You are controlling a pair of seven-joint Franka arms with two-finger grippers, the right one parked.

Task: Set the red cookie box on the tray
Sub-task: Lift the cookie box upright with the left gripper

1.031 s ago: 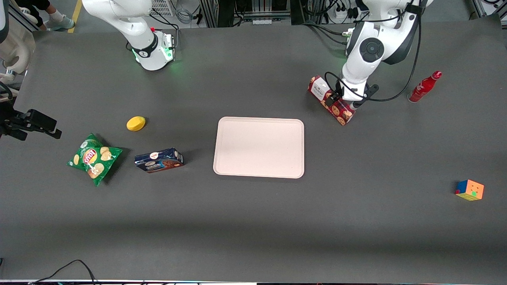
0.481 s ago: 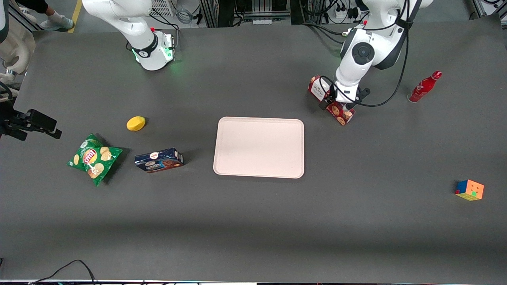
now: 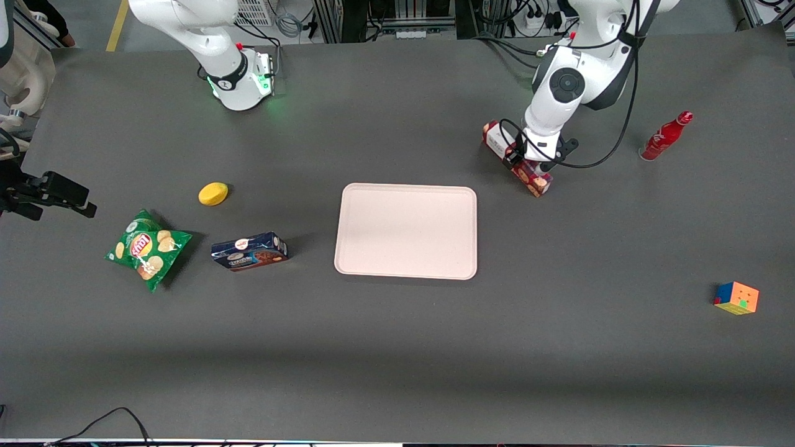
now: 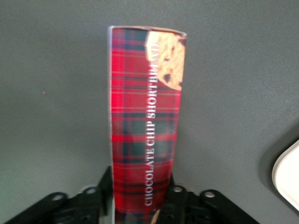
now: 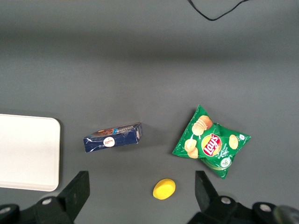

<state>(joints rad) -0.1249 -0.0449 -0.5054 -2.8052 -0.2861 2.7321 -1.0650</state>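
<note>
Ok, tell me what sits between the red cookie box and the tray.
Nothing visible does. The gripper straddles the red cookie box, its fingers at the box's sides, and only bare dark table lies between it and the tray. The red bottle stands off toward the working arm's end.

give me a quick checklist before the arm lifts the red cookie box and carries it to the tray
1. Gripper at the red cookie box: ok, fingers on both long sides.
2. Grip shut firmly on the box: cannot tell.
3. Box off the table: cannot tell; it looks tipped onto a narrow side.
4. Tray bare: ok.
5. Path from box to tray free: ok.
6. Red bottle away from the route: ok, it stands toward the working arm's end.
</note>
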